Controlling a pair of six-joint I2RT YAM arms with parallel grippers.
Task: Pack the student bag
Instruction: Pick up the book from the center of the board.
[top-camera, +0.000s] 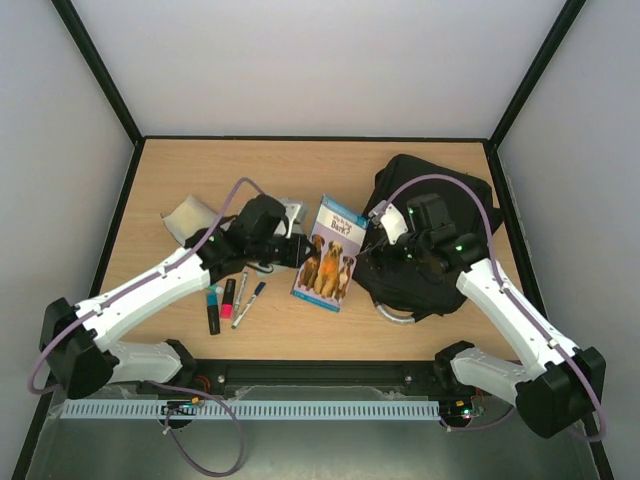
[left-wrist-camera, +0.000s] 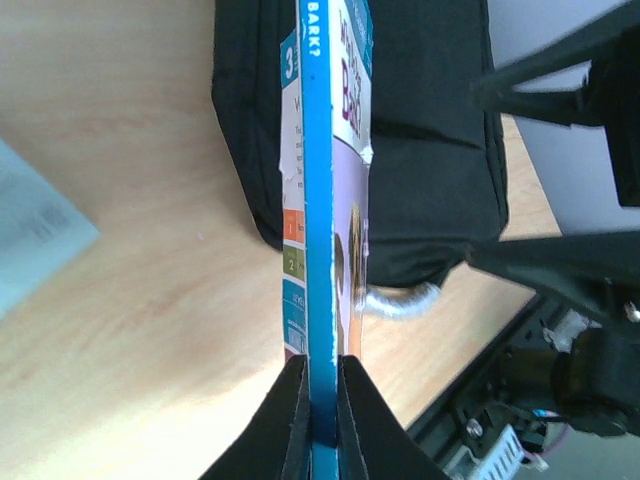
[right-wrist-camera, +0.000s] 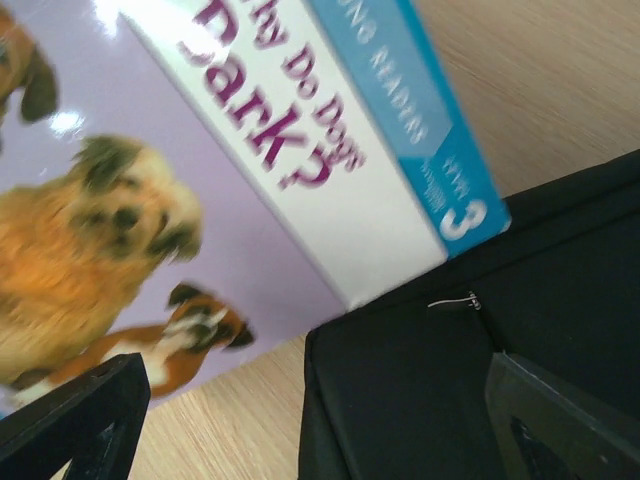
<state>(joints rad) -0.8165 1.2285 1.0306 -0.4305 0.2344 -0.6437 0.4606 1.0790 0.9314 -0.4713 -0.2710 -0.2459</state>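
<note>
The student bag (top-camera: 440, 205) is a black backpack lying at the right of the table, its grey looped handle (top-camera: 395, 315) towards the near edge. A dog book (top-camera: 328, 254) lies tilted just left of it. My left gripper (top-camera: 300, 250) is shut on the book's left edge. In the left wrist view the fingers (left-wrist-camera: 290, 420) clamp the blue spine (left-wrist-camera: 320, 200), with the bag (left-wrist-camera: 430, 130) behind. My right gripper (top-camera: 385, 250) hovers open over the bag's left edge. Its fingers (right-wrist-camera: 90, 420) stand wide apart above the bag (right-wrist-camera: 450, 390) and the book's cover (right-wrist-camera: 200, 150), holding nothing.
Several markers and pens (top-camera: 230, 300) lie near the left arm. A pale folded item (top-camera: 190, 215) sits at the back left. A silvery object (top-camera: 293, 212) lies behind the left gripper.
</note>
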